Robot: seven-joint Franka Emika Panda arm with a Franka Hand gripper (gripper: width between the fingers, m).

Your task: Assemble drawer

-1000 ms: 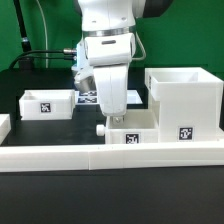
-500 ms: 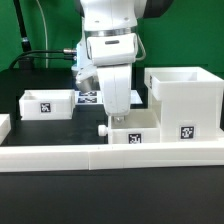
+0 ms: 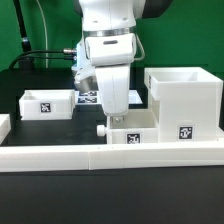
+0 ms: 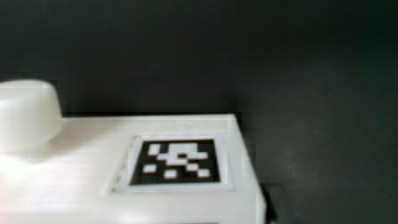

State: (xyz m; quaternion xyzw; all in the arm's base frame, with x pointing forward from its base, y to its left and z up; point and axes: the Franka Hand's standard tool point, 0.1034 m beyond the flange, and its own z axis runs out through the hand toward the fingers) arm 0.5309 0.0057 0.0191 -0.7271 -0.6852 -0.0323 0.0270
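The large white cube-like housing stands upright with its top open at the exterior view's right; a tagged knobbed tray sits just beside it, its knob pointing left. The second tray lies well apart at the left.

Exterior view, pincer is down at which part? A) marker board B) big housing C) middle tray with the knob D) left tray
C: the pincer is lowered onto the middle tray beside its knob; the left tray and housing stand clear of it.
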